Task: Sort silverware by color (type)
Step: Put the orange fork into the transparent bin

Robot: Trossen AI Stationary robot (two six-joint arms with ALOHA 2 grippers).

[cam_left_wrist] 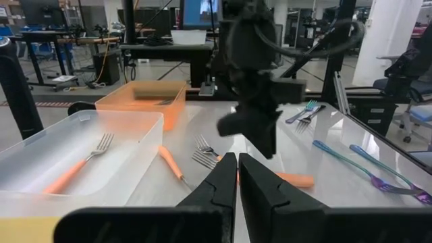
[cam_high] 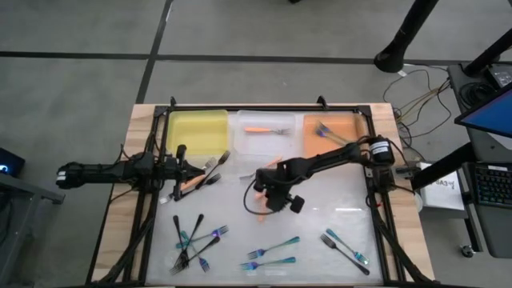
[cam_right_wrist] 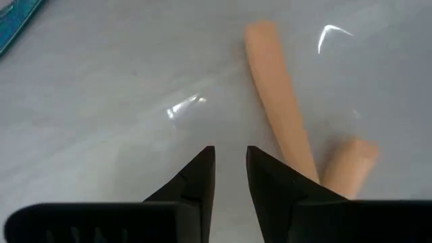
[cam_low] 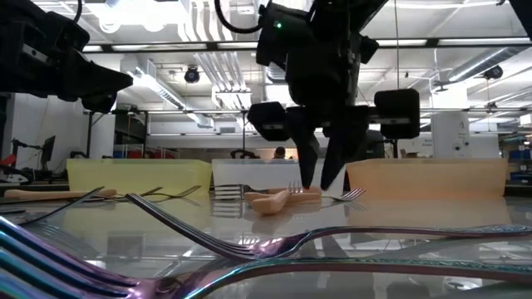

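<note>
While the right tool [cam_high: 272, 194] hangs low over the middle of the table [cam_high: 336, 220], its fingers stand partly apart with nothing between them; the right wrist view shows the tips just beside an orange handle [cam_right_wrist: 280, 111], not around it. A second orange handle [cam_right_wrist: 347, 169] lies close by, nearly touching the first. The left tool [cam_high: 178, 170] waits at the left side of the table near the yellow bin [cam_high: 196, 130], its fingers pressed together and empty.

The silverware is scattered: orange forks [cam_low: 283, 199] under the right tool, more forks by the left tool [cam_high: 210, 170], a dark and teal cluster [cam_high: 196, 240] at the near left, teal forks [cam_high: 272, 254] at near centre and two more [cam_high: 346, 248] at near right. One orange fork [cam_high: 268, 130] already lies in the clear middle bin [cam_high: 240, 144], and blue ones [cam_high: 326, 130] in the orange bin [cam_high: 352, 128].

These forks look light, stiff and slim, and they lie flat on a glossy surface, so I judge them likely to skid or pivot when a finger touches them. The handle seems the better place to grip: it is thicker and smoother than the tines, and a hold near its middle should keep the fork from swinging. With two handles so close together, the fingers risk pinching both or nudging the neighbour away.
</note>
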